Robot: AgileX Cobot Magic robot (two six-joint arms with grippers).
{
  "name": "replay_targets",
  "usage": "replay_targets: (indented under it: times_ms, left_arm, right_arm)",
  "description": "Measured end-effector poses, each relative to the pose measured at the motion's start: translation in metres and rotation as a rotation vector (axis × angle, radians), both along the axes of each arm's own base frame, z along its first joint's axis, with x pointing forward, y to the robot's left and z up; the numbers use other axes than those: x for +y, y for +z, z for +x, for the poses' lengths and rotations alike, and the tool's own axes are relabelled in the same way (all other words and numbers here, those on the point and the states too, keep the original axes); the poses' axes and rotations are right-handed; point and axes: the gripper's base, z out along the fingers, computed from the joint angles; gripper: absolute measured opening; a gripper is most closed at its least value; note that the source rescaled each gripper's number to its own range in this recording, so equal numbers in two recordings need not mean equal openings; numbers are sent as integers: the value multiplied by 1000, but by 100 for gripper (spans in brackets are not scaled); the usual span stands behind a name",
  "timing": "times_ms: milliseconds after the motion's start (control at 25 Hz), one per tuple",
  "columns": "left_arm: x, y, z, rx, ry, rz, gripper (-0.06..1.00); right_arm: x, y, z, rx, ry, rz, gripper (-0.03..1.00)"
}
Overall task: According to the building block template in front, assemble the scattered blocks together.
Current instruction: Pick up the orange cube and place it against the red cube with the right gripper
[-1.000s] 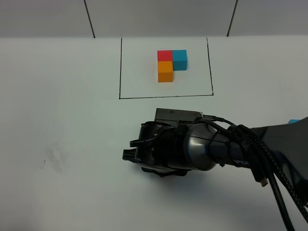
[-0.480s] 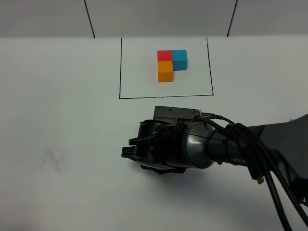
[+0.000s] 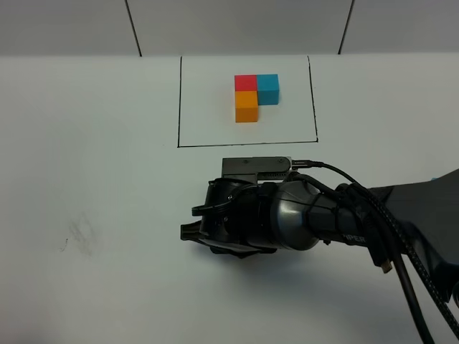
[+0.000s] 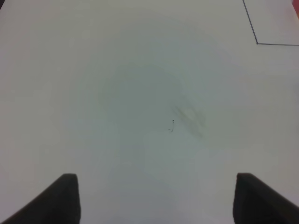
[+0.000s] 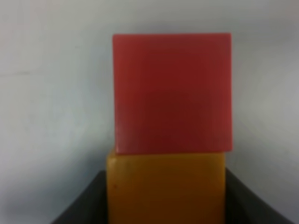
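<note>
Right claw square on orange cube

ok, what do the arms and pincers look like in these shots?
Right arm: glossy black rounded housing, grey box on top, thick black braided cables, small white lettering. Left pincer: only two dark fingertips show.
</note>
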Motion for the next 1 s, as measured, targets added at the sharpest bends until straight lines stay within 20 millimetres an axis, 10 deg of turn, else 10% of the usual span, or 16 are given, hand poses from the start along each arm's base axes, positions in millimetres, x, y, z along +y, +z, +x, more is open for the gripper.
replay_targets:
  times_ms: [680,1000]
  left_arm:
    - [0,0,0,0,0,0,52]
    - [0,0,0,0,0,0,52]
  right_arm:
    - [-1,0,0,30,-11,-1,19]
    - [-6,20,-3,30,33,-22,75]
